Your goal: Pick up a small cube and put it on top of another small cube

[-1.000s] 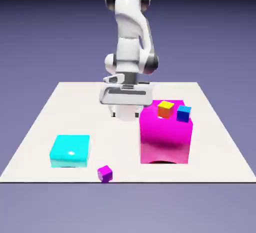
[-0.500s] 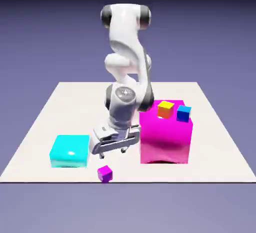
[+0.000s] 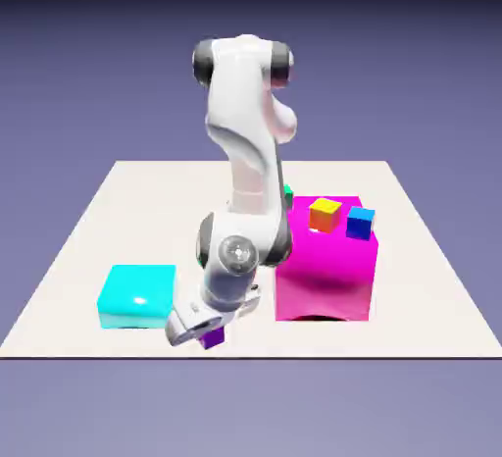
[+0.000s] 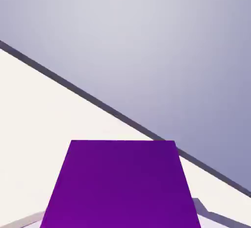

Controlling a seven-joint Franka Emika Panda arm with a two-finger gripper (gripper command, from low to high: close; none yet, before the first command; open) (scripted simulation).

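The exterior view looks down across the table [image 3: 69, 279]; the hand view sits close against the purple cube [image 4: 117, 185], which both views share.

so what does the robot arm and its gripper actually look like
A glossy white arm of rounded, tube-like segments, with dark grey caps at the top joint and a round grey disc on the lower joint near the wrist. The gripper is a white block with small grey finger tips. No cables or markings show.
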